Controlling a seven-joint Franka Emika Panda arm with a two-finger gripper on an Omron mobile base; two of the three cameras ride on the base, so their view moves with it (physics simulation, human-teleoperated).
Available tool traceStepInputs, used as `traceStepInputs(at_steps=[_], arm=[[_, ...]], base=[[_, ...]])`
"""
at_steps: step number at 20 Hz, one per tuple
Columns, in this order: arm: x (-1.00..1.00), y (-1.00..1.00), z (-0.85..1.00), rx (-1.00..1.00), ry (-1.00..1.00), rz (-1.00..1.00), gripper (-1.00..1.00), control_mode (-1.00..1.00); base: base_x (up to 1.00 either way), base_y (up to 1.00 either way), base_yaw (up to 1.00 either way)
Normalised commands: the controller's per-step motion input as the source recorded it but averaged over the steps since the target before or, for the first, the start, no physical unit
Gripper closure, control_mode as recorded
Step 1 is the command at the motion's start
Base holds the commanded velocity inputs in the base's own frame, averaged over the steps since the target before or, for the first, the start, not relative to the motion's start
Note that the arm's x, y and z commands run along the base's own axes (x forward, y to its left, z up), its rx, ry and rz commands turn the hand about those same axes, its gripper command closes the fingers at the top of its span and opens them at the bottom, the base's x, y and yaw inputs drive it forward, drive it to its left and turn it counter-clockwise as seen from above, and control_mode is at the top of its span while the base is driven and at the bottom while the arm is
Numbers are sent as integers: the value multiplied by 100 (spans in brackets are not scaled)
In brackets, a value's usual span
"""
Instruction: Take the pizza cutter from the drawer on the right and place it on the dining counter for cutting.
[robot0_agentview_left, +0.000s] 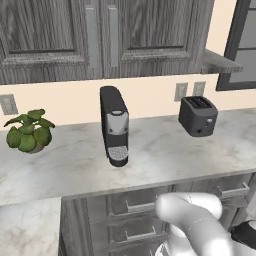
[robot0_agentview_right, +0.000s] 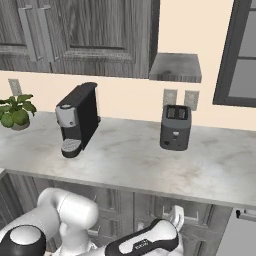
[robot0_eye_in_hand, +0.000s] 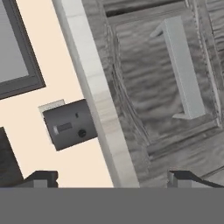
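- Pizza cutter: it cannot be seen; judging by the task, it lies inside the shut drawer (robot0_eye_in_hand: 175, 83), so nothing can be grasped until the front is pulled out.
- Drawer: in the hand view its dark wood-grain front sits at 1 o'clock, the silver bar handle (robot0_eye_in_hand: 181, 65) running toward 12.
- End effector (robot0_eye_in_hand: 113, 179): fingertips spread wide at the bottom corners, holding nothing, and well short of the handle.
- Aim: the hand is rolled, probably to line the fingers across the bar.
- Worktop (robot0_eye_in_hand: 94, 92): its pale edge crosses from 11 to 6, with the toaster (robot0_eye_in_hand: 70, 124) at 9.
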Motion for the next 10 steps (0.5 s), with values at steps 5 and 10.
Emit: traceStepInputs(at_steps=[5, 10], arm=[[0, -29, -44, 0, -11, 0, -100, -100], [0, -19, -27, 0, -12, 0, -100, -100]], base=[[0, 0, 0], [0, 0, 0]])
